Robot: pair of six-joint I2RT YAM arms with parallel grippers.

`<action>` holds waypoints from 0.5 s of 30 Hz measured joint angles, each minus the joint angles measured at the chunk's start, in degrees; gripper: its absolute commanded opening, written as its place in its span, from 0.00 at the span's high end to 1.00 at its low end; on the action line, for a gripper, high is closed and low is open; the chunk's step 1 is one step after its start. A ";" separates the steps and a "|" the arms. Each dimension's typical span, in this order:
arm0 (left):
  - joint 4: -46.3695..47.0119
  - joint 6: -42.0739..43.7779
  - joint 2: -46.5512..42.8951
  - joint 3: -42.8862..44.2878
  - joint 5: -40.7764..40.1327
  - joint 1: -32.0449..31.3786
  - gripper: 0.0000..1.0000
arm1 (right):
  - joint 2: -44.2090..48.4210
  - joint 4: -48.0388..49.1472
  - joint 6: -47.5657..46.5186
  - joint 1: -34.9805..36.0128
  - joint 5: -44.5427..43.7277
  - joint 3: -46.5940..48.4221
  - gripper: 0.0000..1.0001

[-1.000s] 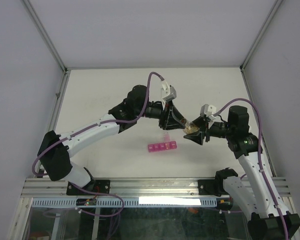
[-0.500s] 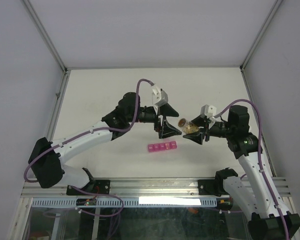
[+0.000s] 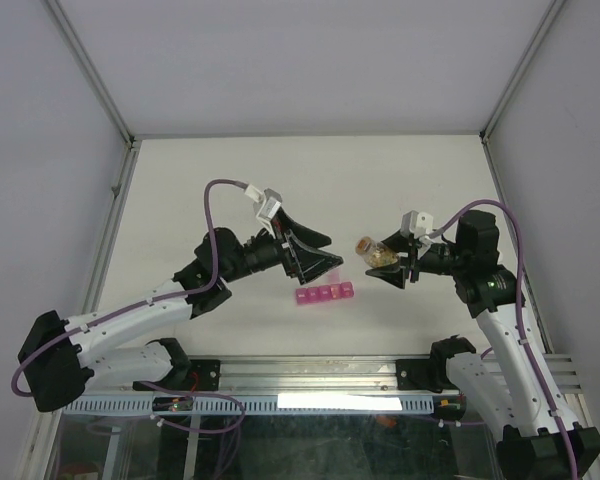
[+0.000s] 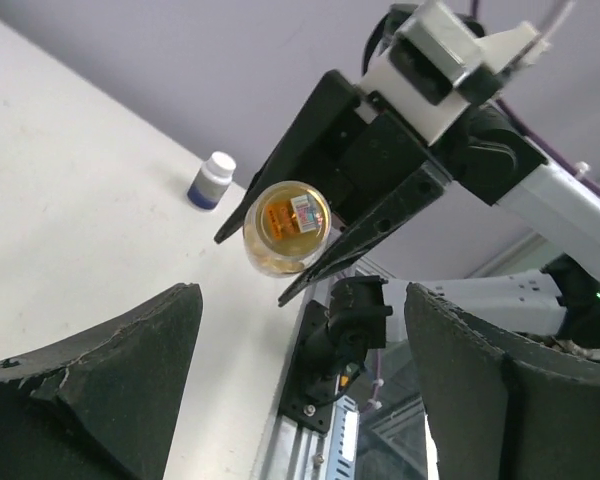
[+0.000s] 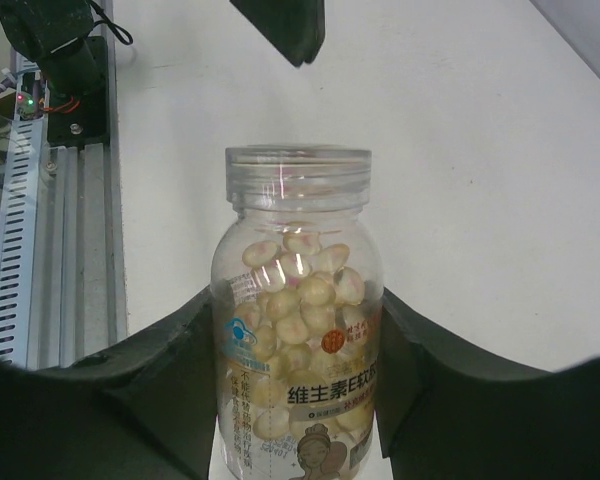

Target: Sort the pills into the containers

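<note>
The pills (image 5: pixel 302 290), pale yellow softgels, fill a clear bottle (image 5: pixel 295 340) with a clear cap on its mouth. My right gripper (image 5: pixel 295 300) is shut on that bottle (image 3: pixel 376 251) and holds it tilted above the table, mouth toward the left arm. The containers (image 3: pixel 323 294), a magenta strip of small compartments, lie on the table below and between the arms. My left gripper (image 3: pixel 325 255) hangs open and empty above the strip's left end, apart from the bottle. Its camera looks straight at the bottle's mouth (image 4: pixel 290 218) between the right gripper's fingers (image 4: pixel 365 235).
A small blue bottle with a white cap (image 4: pixel 212 180) stands on the white table (image 3: pixel 230 180) beyond the held bottle. An aluminium rail (image 3: pixel 310 375) with the arm bases runs along the near edge. Frame posts (image 3: pixel 115 190) border the sides.
My left gripper has let go at the bottle's mouth, opened, and drawn back to the left. The right arm and its bottle have stayed still.
</note>
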State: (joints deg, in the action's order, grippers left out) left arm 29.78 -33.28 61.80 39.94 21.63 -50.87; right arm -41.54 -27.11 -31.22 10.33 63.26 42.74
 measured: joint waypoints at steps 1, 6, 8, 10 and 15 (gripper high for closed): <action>-1.16 -0.74 0.11 0.02 -2.67 -1.03 0.16 | 0.00 -0.04 -0.20 0.00 0.04 0.00 1.00; -10.67 -0.15 2.40 6.78 -19.28 -13.11 0.15 | 0.00 -0.15 -0.90 0.00 0.17 0.00 1.00; -12.81 0.13 3.80 9.77 -23.69 -15.80 0.15 | 0.00 -0.17 -1.16 0.00 0.17 0.00 1.00; -14.84 0.46 5.27 12.26 -27.93 -16.63 0.16 | 0.00 -0.17 -1.38 0.00 0.20 0.00 1.00; -18.58 1.31 9.40 16.35 -34.05 -16.70 0.20 | 0.00 -0.17 -1.51 0.00 0.20 0.00 1.00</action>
State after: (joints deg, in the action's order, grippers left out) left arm 11.20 -31.97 71.20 56.29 -12.43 -67.57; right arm -41.54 -27.29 -32.73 10.33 63.46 42.74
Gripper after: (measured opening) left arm 0.820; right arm 0.545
